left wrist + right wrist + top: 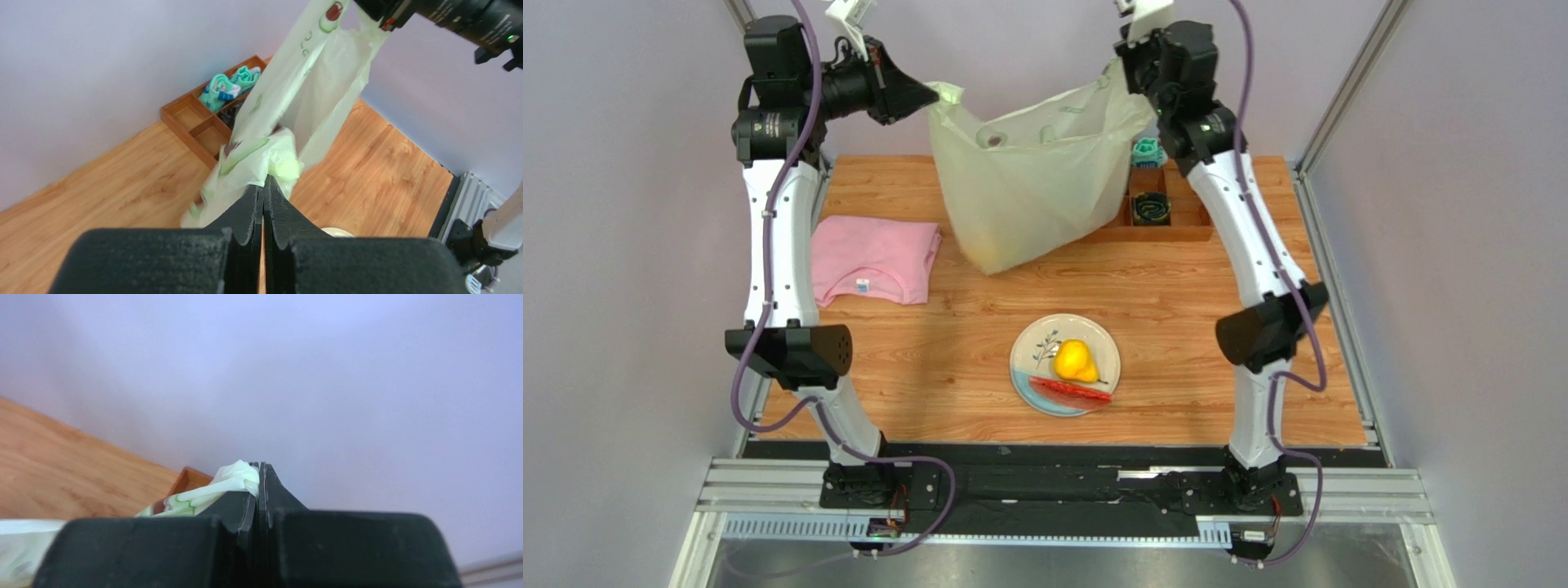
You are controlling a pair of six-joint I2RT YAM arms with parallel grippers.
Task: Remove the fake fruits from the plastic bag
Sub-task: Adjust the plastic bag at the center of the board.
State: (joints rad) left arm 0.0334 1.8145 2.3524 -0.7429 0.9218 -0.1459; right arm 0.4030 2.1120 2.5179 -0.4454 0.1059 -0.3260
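- The left fingers (267,193) are pressed together on a bunched corner of the plastic bag (1032,184), at its 10 o'clock edge.
- The right fingers (265,484) pinch the bag's other top corner, at 2 o'clock.
- The bag hangs stretched between them over the table (928,368), toward 12 o'clock in the top view.
- At 6 o'clock from the bag, a plate (1102,347) carries a yellow pear (1074,359) and a red slice (1071,391).
- A pink folded cloth (873,260) lies at the bag's 9 o'clock, a wooden tray (1167,232) at its 3 o'clock.
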